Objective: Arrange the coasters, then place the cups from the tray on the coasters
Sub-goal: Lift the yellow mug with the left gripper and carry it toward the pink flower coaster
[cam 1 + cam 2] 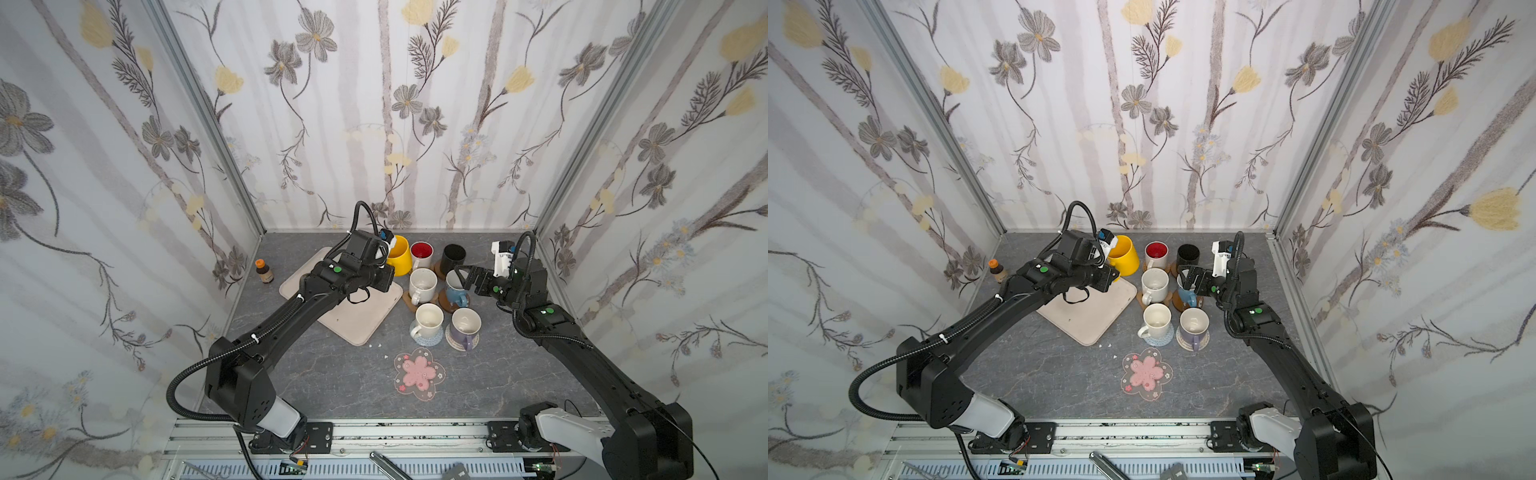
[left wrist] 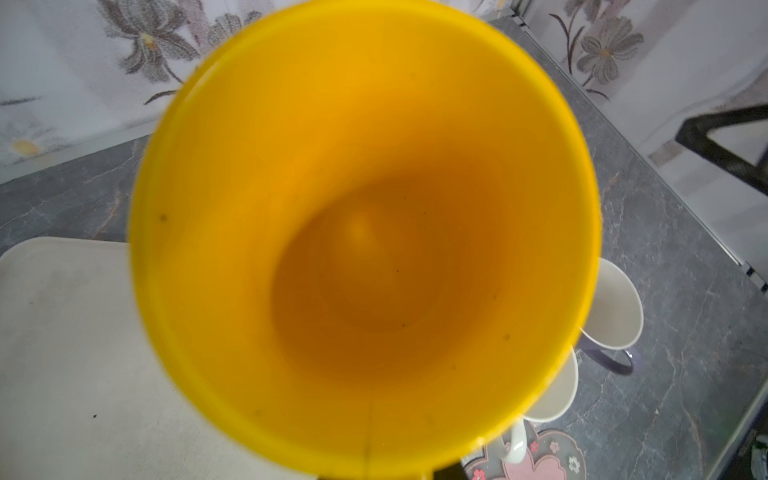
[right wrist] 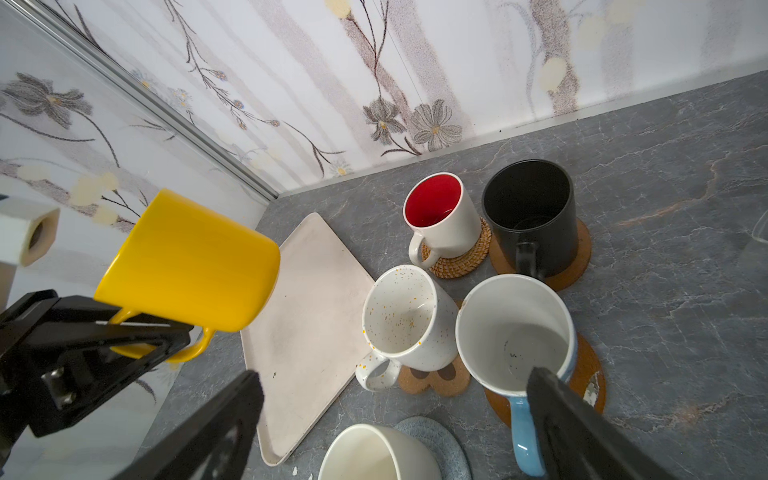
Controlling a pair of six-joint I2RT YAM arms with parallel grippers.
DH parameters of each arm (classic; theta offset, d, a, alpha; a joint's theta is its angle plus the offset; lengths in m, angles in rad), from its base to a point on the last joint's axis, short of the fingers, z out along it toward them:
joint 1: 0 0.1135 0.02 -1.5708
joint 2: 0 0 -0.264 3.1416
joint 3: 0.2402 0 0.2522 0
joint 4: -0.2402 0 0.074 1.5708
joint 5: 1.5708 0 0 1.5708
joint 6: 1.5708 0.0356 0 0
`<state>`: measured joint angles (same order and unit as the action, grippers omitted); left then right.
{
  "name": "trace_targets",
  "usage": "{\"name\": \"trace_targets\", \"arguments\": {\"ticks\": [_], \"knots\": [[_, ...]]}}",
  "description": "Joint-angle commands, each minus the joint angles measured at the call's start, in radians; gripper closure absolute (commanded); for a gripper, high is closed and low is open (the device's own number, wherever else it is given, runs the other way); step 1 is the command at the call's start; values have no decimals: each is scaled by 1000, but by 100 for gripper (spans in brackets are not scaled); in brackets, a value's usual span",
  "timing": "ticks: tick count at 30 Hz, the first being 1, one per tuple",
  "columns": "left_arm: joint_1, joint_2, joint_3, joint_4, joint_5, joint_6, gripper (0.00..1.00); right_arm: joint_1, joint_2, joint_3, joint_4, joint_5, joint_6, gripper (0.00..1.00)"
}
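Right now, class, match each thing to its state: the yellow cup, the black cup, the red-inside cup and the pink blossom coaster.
Things:
1 yellow cup
2 black cup
3 red-inside cup
4 pink blossom coaster

States:
A stands on the woven rattan coaster
B has no cup on it
C held by its handle in the left fingers
D stands on a brown wooden coaster

Pairs: 1-C, 2-D, 3-A, 4-B

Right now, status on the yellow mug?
Left fingers shut on handle of yellow mug, lifted, tilted. Right fingers open over blue mug. Pink blossom coaster bare, unobstructed.
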<state>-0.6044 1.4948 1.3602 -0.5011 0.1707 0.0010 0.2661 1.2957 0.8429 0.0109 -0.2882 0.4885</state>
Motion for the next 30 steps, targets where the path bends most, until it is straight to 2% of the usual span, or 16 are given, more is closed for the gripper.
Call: {"name": "trace_targets", "arguments": {"ticks": [1, 6, 12, 20, 30], "knots": [[-17, -54, -58, 117, 90, 117, 100, -7, -11, -4, 41, -5, -8, 0], [-47, -156, -204, 161, 219, 194, 100, -19, -16, -15, 47, -2, -12, 0], [-94, -282, -334, 191, 315, 288, 100, -22, -2, -8, 57, -19, -8, 0], [-140, -317, -418, 191, 330, 362, 100, -28, 8, -4, 54, -16, -13, 0], [-240, -304, -498, 191, 246, 460, 100, -36, -3, -19, 55, -8, -15, 0]]}}
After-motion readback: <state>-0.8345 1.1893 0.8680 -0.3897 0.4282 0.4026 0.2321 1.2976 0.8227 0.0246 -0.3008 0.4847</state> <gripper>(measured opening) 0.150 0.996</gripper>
